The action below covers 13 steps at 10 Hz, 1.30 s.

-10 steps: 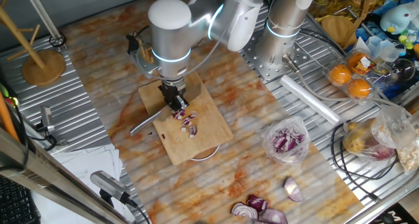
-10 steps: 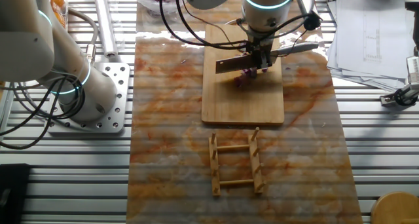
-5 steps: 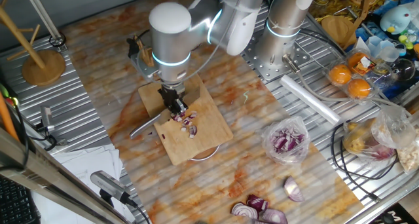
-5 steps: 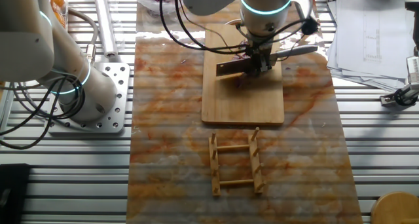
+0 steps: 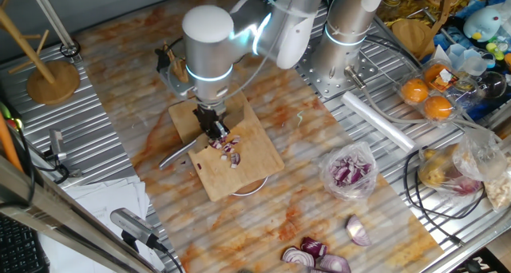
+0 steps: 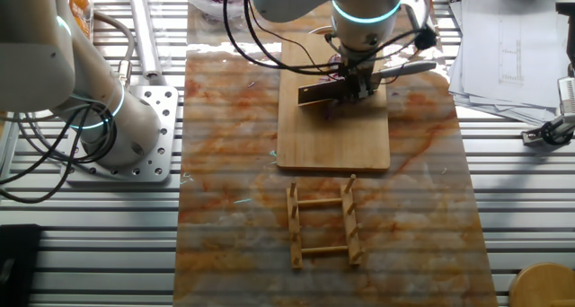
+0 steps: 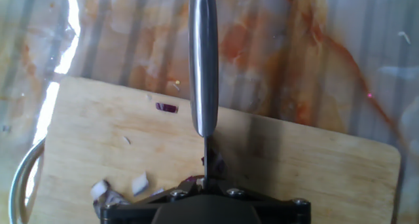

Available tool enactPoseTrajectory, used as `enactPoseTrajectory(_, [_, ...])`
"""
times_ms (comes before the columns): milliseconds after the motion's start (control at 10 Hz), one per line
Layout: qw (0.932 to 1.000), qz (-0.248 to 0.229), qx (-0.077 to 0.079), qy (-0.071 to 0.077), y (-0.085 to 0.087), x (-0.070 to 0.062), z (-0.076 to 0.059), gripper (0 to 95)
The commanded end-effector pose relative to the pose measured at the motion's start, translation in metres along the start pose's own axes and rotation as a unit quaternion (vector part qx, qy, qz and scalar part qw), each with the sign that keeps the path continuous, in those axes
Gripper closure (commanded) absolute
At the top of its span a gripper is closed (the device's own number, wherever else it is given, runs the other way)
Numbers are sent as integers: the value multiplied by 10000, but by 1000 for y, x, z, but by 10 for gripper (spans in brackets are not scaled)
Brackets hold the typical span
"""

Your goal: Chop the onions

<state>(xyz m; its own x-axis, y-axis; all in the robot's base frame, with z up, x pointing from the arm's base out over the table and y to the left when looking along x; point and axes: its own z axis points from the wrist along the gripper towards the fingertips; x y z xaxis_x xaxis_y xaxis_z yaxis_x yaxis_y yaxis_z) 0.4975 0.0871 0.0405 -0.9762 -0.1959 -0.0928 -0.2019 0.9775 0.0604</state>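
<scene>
In one fixed view, a steel knife handle [image 5: 177,152] sticks out to the left of the gripper [image 5: 214,131], whose fingers are clenched on the knife over the wooden cutting board [image 5: 253,163]; just right of and below the fingers lie the onions [image 5: 230,151], a loose scatter of purple-and-white pieces on the board. Farther right on the marbled worktop [image 5: 311,201] sits a clear bag of chopped purple onion [image 5: 349,172], and beyond it, near the front edge, some glossy onion halves [image 5: 315,256]. The other fixed view hides most of the onion pieces behind the fingers but shows the dark flat knife blade [image 6: 316,92] reaching out to the left of the gripper [image 6: 352,84], the handle [image 6: 406,68] to its right, and a small wooden rack [image 6: 323,224] lying well below the board [image 6: 332,136]. The hand view alone looks straight along the handle [image 7: 203,60], running up and away from the fingers, with a few pale diced bits [image 7: 119,188] on the board [image 7: 314,178] to their left and one purple sliver [image 7: 166,107] above those. No readable writing or brand shows anywhere.
</scene>
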Motion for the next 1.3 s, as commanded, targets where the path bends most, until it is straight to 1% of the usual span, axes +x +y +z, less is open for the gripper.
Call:
enactPoseTrajectory(100, [10000,-42,51,65,5,2,-25,950])
enactPoseTrajectory(300, [9999,-104,43,43,-1,6,-31,950])
enactPoseTrajectory(700, [9999,-95,66,15,-6,8,-29,950])
enactPoseTrajectory(1100, [9999,-99,106,-24,-11,7,-21,950])
enactPoseTrajectory(1300, [9998,-122,139,-69,-14,7,-10,950])
